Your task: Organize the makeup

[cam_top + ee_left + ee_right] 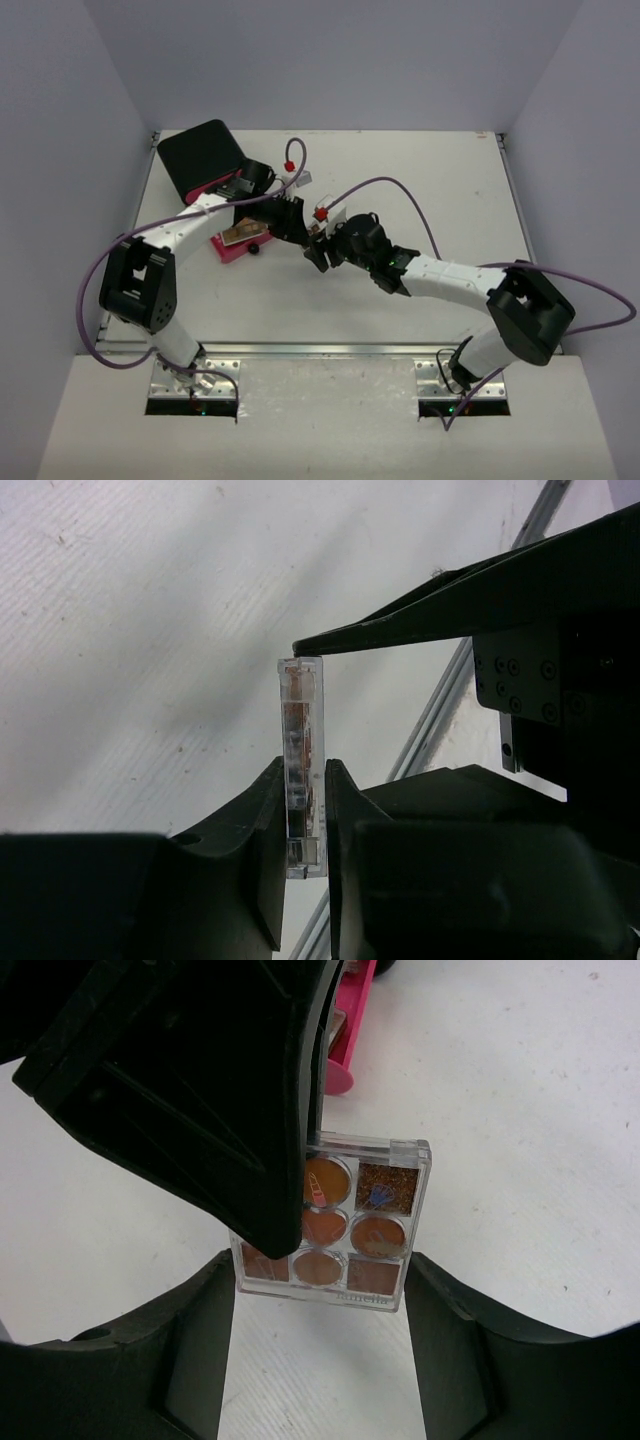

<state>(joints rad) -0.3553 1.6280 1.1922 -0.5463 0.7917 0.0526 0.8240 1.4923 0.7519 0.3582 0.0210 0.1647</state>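
A clear makeup palette (365, 1222) with several brownish pans hangs above the white table (420, 180), between both grippers. My left gripper (302, 780) is shut on it; in the left wrist view the palette (301, 720) stands edge-on between the two fingers. My right gripper (322, 1280) has its fingers pressed against the palette's two side edges. The left gripper's black finger (220, 1090) covers the palette's upper left part. From above, the left gripper (293, 230) and right gripper (318, 252) meet near the table's middle, and the palette itself is barely visible there.
A large black box (200, 155) stands at the back left. A pink drawer (232, 246) lies pulled out in front of it, with a long brownish palette (240, 233) in it. The drawer's pink edge (352, 1020) shows just behind the grippers.
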